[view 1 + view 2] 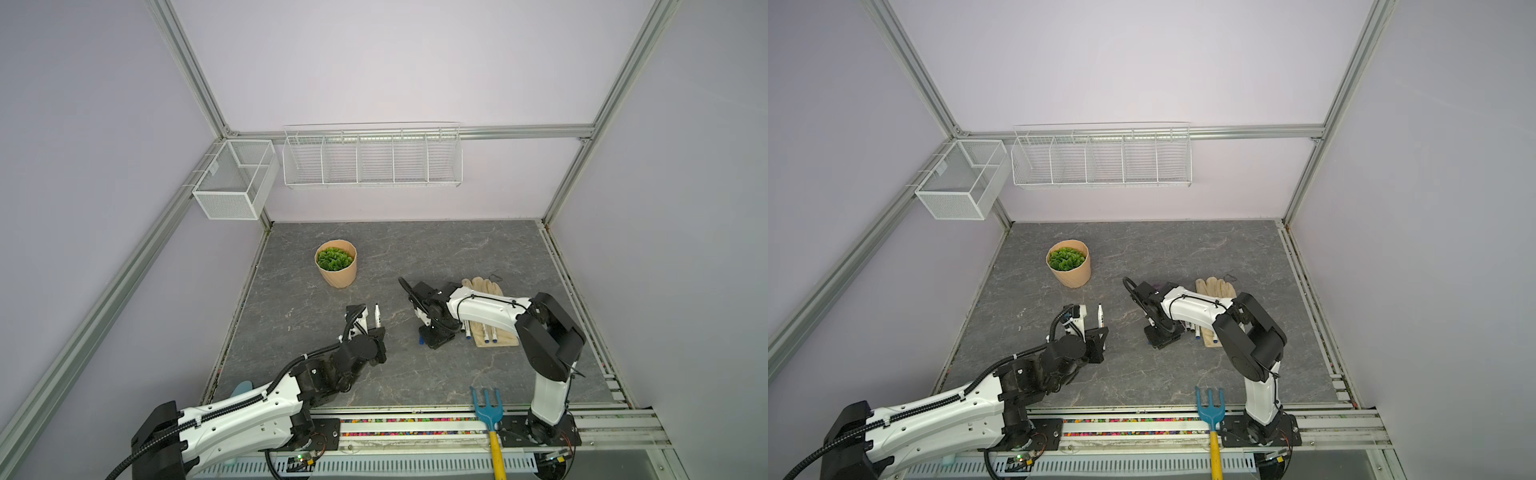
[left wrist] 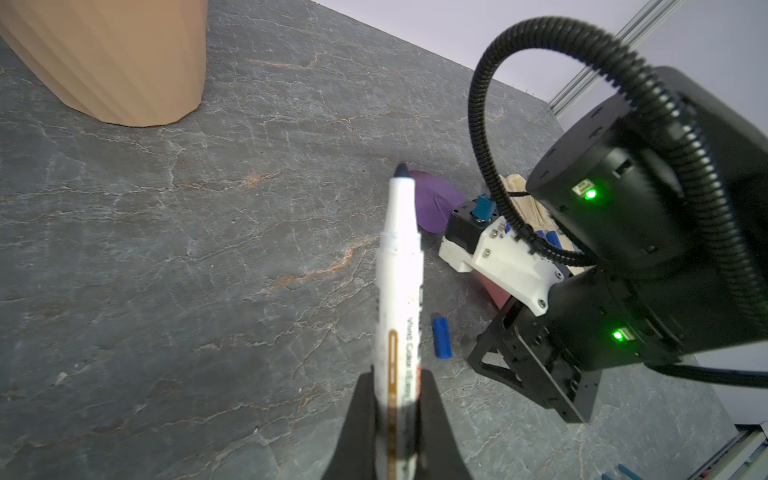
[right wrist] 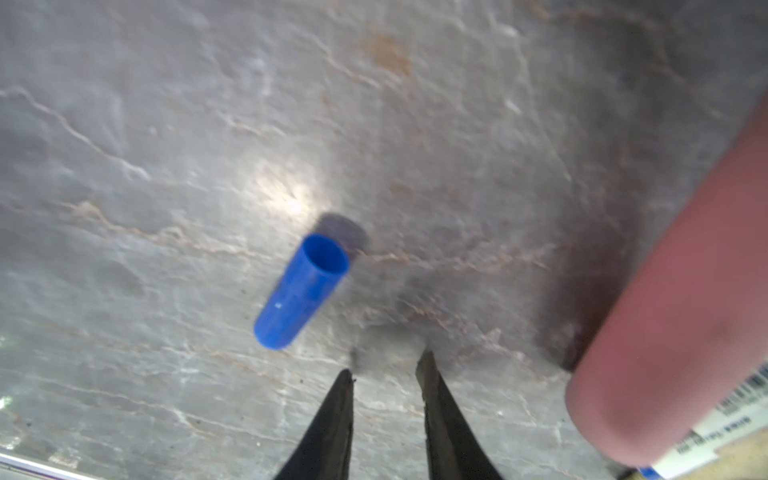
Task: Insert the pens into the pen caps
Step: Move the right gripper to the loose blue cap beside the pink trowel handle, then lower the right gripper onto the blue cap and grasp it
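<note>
The left gripper (image 2: pixel 397 376) clamps an uncapped pen (image 2: pixel 399 291) near a blue cap (image 2: pixel 441 336).

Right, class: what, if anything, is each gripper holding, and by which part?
Left gripper: a pen, by the rear of its labelled barrel. Right gripper: nothing; the blue cap lies free.

We read "Vivid Color" printed lengthwise on the white barrel of the pen (image 2: pixel 399 299); the letters after it are too blurred. The barcode label (image 3: pixel 744 395) on a pen beside the pink handle (image 3: pixel 681 316) defeats us.
</note>
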Controlling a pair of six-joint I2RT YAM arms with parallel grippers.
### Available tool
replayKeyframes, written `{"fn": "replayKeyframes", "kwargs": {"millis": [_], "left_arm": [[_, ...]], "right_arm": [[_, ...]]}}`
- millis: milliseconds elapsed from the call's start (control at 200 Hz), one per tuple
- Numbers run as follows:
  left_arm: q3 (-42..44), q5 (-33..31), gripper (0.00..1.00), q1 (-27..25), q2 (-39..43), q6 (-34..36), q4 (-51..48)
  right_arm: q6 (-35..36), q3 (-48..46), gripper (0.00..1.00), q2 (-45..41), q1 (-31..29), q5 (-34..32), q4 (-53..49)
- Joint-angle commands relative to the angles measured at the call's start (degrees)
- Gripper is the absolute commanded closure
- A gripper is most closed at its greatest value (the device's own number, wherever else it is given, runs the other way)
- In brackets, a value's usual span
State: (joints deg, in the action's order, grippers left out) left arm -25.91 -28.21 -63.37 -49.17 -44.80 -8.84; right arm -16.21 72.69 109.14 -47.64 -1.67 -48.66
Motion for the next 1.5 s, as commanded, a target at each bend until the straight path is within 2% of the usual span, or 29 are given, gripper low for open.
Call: {"fn": "replayKeyframes", "kwargs": {"millis": [0, 305, 665, 900, 1204, 1499], "left_arm": [[0.5, 0.3, 1.0, 0.2, 0.8, -1.1, 0.5], [0.5, -0.5, 1.0, 0.2, 2.4, -0.8, -0.9], [0.3, -0.6, 1.0, 0.2, 1.8, -1.0, -1.0], [0.4, -0.4, 1.0, 0.2, 1.0, -1.1, -0.3], [0.4, 0.7, 1.0, 0.2, -0.6, -1.2, 1.6], [0.0, 1.4, 1.0, 0.1, -1.8, -1.0, 2.6]], "right_arm": [[1.1, 2.1, 0.68, 2.3, -1.9, 0.1, 0.6], [3.1, 7.3, 0.68, 5.4, -4.0, 0.1, 0.2], [4.3, 15.1, 0.61, 9.6, -3.5, -1.4, -0.8], [4.1, 17.1, 0.61, 11.8, -2.0, -1.2, -1.1], [1.0, 16.4, 0.62, 11.9, 0.3, -1.1, 0.3], [0.1, 11.7, 0.66, 10.0, 1.0, -5.6, -0.7]]}}
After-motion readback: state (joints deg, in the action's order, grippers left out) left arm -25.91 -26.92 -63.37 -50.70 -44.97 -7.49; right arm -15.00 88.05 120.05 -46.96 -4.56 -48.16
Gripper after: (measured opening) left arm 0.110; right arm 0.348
